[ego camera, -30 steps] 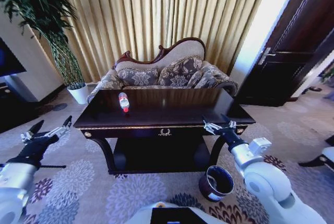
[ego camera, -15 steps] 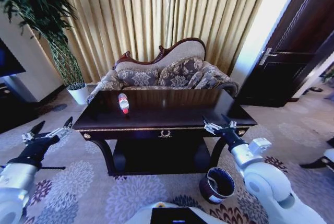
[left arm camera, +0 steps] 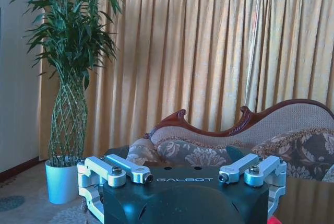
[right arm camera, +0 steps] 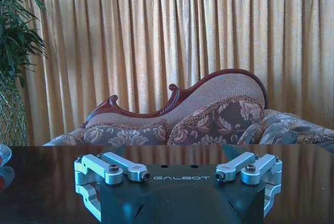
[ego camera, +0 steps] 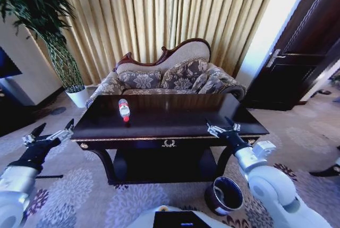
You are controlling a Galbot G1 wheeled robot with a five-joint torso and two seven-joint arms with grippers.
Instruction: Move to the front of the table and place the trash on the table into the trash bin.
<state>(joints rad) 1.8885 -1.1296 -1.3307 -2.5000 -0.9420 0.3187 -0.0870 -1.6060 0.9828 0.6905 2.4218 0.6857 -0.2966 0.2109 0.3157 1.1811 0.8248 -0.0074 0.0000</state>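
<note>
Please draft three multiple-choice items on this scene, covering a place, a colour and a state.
1. Where does the trash bin stand?
A. on the sofa
B. on the floor by the table's right front leg
C. on the tabletop

2. What colour is the bottle's cap?
A. red
B. green
C. blue

3. How is the bottle lying?
A. upright
B. held in jaws
C. on its side

Answers: 1 B, the bin sits low beside the leg. 2 A, the cap end is red. 3 C, it lies flat; left gripper and right gripper are open.

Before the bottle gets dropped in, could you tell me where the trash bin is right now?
In the head view the trash bin stands on the patterned carpet by the table's front right leg, just below the right gripper.
</note>
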